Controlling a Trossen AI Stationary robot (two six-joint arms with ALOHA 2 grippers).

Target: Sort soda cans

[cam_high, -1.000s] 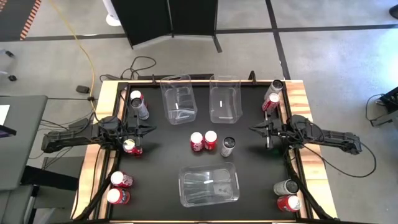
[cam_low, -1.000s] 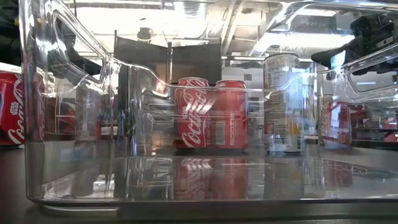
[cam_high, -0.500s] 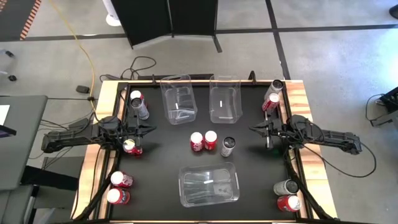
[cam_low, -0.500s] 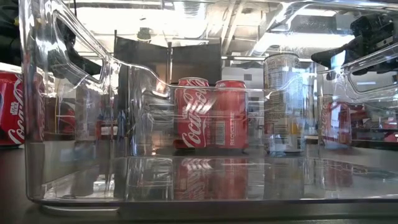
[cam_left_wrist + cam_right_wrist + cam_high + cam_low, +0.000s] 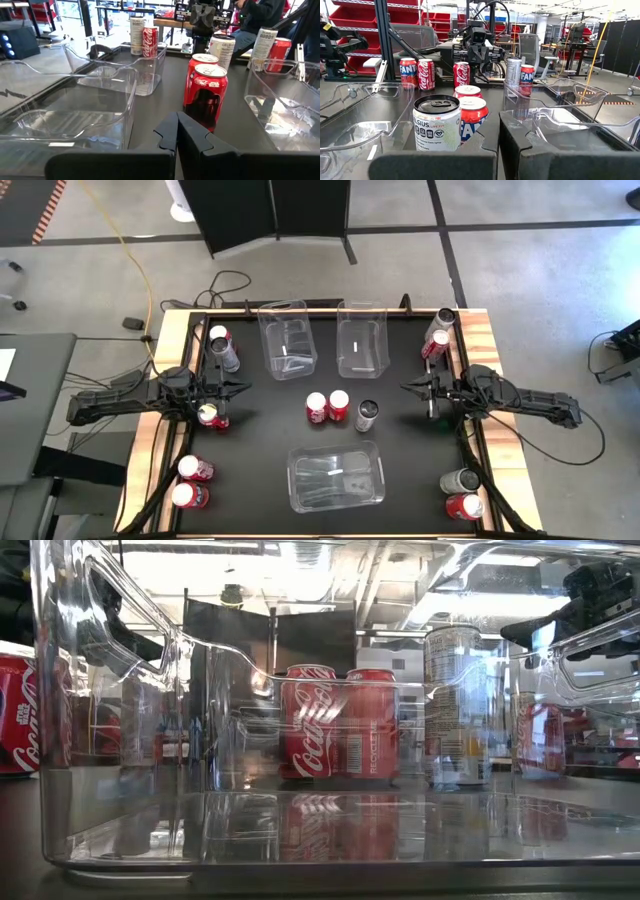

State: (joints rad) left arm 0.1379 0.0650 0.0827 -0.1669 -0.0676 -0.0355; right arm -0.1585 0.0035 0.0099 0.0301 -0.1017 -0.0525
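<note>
- No sorting is seen to be done yet: the three clear bins, two at the far edge of the tabletop (image 5: 300,402) ( (image 5: 286,340), (image 5: 362,338)) and one at the near edge (image 5: 336,476), hold no cans.
- At the middle of the tabletop two red cans (image 5: 328,406) stand touching, with a silver-grey Celsius can (image 5: 367,416) just beside them.
- Pairs of cans stand at the corners: far left (image 5: 222,346), near left (image 5: 191,483), far right (image 5: 438,332), near right (image 5: 462,492); one more red can (image 5: 211,416) stands at the left edge.
- The whole job is judged to remain, every can being outside a bin.
- The left gripper (image 5: 240,389) hangs at the left edge, fingers closed together on nothing, as the left wrist view shows.
- The right gripper (image 5: 408,388) hangs at the right edge, fingers all but closed and empty.
- Open mat lies between each gripper and the centre cans, so a straight reach is judged free.
- The gaps between the bins are narrow; the corner cans stand close to the wooden rim (image 5: 482,330), where little room for approach is left.
</note>
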